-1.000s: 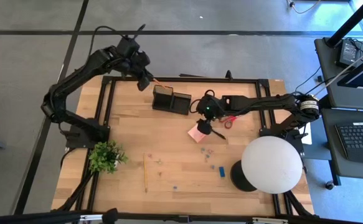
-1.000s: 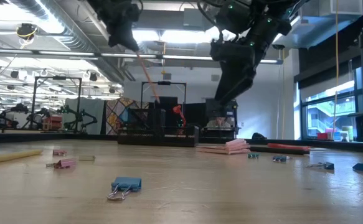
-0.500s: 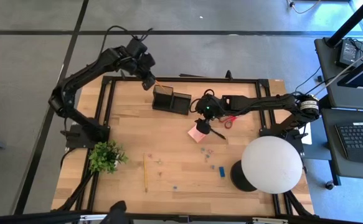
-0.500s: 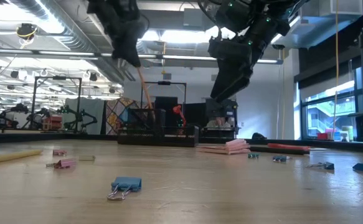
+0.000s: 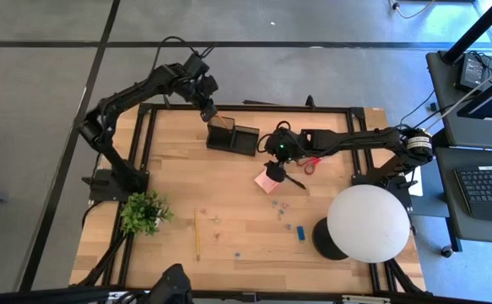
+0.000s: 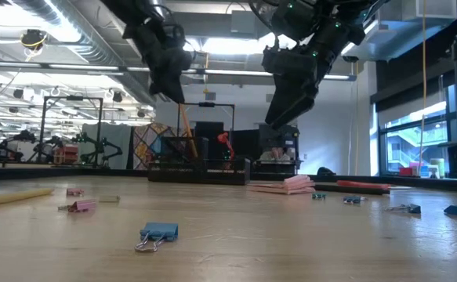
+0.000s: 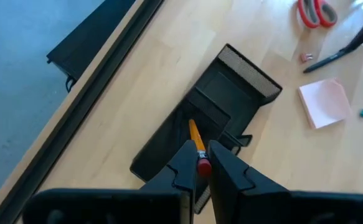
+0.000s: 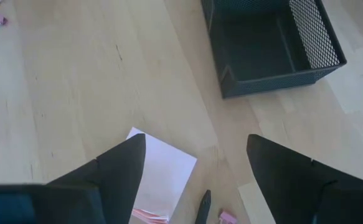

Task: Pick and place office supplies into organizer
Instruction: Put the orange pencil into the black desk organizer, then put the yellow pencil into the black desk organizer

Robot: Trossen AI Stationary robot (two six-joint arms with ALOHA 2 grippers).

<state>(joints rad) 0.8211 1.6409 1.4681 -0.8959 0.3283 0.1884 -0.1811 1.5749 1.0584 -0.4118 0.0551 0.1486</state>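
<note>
High view, layout: organizer (image 5: pixel 233 135) sits upper centre of frame on the counter (image 5: pixel 178 190); loose supplies spread to its lower right and bottom centre.
Left tool: left tool (image 7: pixel 200 167) clenched on a pencil (image 7: pixel 195 139), eraser end pinched between the fingers, tip pointing down into the taller cup of the organizer. Reads as lining up a drop; pencil not released yet.
Why that grip: holding the eraser end keeps the shaft near vertical so it should slide into the cup rather than catch on the rim.
Right tool: right tool (image 8: pixel 197 171) spread wide, holding nothing, hanging over the sticky-note pad (image 8: pixel 159 177) at centre frame in the high view. Likely next pick; pad lies flat, so a pinch on its edges will be awkward.
Organizer tray: low compartment looks empty in the right wrist view.
Count, pencils: two, one in the left tool, one lying lower left of centre (image 5: pixel 197 233).
Count, scissors: one, red handles (image 5: pixel 310 162), right of the right tool.
Count, pads: one.
Count, black pen: one (image 7: pixel 342 51).
Count, blue block: one (image 5: pixel 300 230).
Count, clips: several small ones scattered, too small to count exactly.
</note>
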